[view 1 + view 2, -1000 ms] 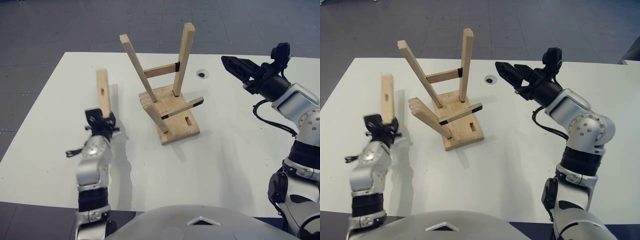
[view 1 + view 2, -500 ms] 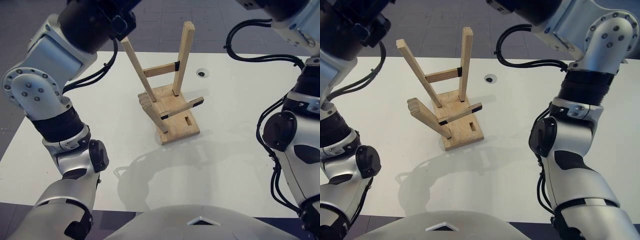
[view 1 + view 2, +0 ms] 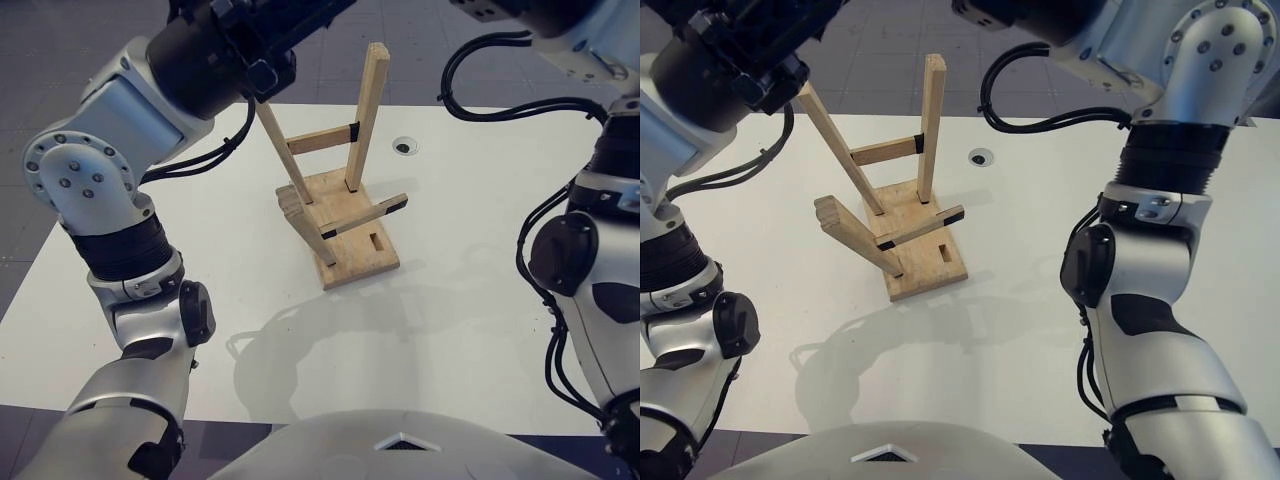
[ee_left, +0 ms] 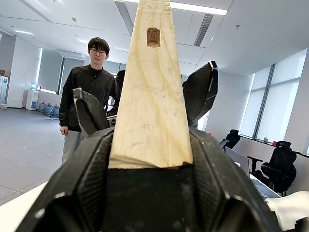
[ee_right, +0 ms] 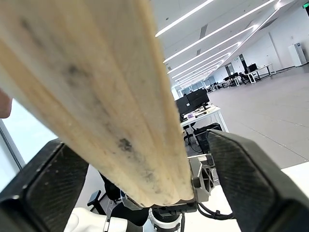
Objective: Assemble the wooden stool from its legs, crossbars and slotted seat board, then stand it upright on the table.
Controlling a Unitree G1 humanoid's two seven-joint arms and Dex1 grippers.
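Left gripper (image 4: 150, 145): clenched on the butt of a loose leg (image 4: 149, 82), whose long axis runs straight out from the pincer, dowel hole toward the far end. It is raised well above the table (image 3: 480, 300). Centre: inverted seat board (image 3: 350, 265) on the table carrying three legs with crossbars, and a free slot (image 3: 378, 241) on its right half. Right gripper (image 5: 140, 164): raised against the same leg, farther along it; grip cannot be told. The leg must likely swing end-down over that slot.

Eye views: high, facing down, sharing table (image 3: 480, 300). Wrist views: close, facing ceiling (image 4: 72, 14).
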